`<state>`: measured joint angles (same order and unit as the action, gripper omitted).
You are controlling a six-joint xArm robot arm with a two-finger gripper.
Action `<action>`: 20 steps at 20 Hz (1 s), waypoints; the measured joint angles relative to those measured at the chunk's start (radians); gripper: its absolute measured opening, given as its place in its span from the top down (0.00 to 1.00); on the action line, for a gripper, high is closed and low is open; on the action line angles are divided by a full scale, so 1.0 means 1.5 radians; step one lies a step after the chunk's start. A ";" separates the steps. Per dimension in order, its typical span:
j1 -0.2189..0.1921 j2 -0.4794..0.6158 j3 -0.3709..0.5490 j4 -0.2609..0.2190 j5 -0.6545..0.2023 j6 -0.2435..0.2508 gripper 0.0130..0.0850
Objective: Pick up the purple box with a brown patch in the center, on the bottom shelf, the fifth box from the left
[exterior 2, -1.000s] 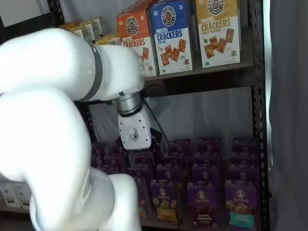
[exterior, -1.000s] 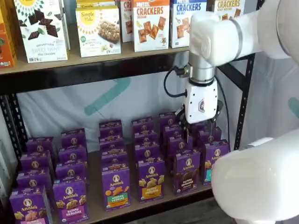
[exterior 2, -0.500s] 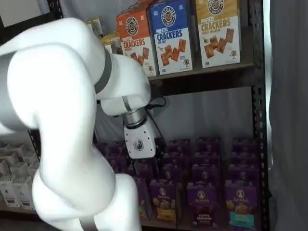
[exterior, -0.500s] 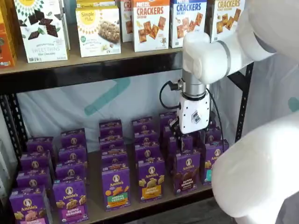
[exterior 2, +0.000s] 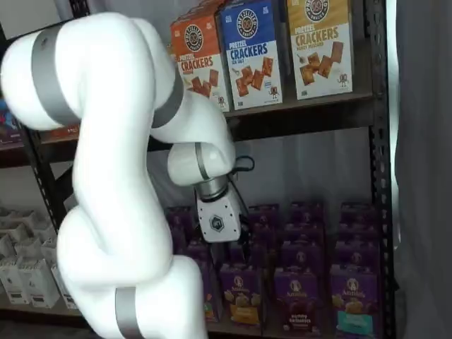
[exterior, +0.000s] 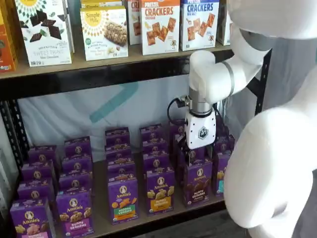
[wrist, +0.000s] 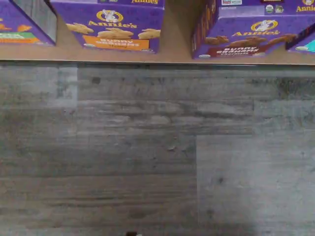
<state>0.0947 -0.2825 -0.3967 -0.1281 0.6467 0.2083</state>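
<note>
The purple box with a brown patch (exterior: 198,184) stands at the front of the bottom shelf, second row from the right. It also shows in a shelf view (exterior 2: 295,298) and in the wrist view (wrist: 243,41) at the shelf's front edge. My gripper (exterior: 193,152) hangs just above and slightly behind this box, its white body over the row. In a shelf view (exterior 2: 227,245) it sits left of the box. The dark fingers blend with the boxes behind them, so no gap shows. Nothing is held.
Several more purple boxes fill the bottom shelf, among them an orange-patch box (exterior: 160,191) to the left and a teal-patch box (exterior 2: 352,305) to the right. Cracker boxes (exterior: 160,26) stand on the upper shelf. A black shelf post (exterior: 257,106) stands at the right. Grey plank floor (wrist: 157,157) lies below.
The gripper has moved left and a little lower, from over the right-most rows to over the row of the brown-patch box. The arm's upper links have swung upward.
</note>
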 joint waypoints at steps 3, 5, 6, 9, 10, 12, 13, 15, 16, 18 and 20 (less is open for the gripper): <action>-0.011 0.065 -0.022 -0.017 -0.036 0.006 0.00; -0.017 0.104 -0.035 -0.021 -0.062 0.005 0.00; -0.020 0.128 -0.045 -0.025 -0.075 0.006 0.00; -0.030 0.187 -0.070 -0.040 -0.112 0.012 0.00; -0.034 0.210 -0.082 -0.048 -0.122 0.015 0.00; -0.041 0.245 -0.103 -0.055 -0.135 0.016 0.00; -0.046 0.268 -0.118 -0.057 -0.144 0.013 0.00; -0.055 0.303 -0.142 -0.059 -0.157 0.007 0.00; -0.059 0.319 -0.154 -0.063 -0.162 0.007 0.00; -0.067 0.353 -0.180 -0.070 -0.173 0.006 0.00; -0.077 0.386 -0.207 -0.075 -0.181 0.002 0.00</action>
<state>-0.0203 0.2972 -0.7076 -0.2413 0.3753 0.2114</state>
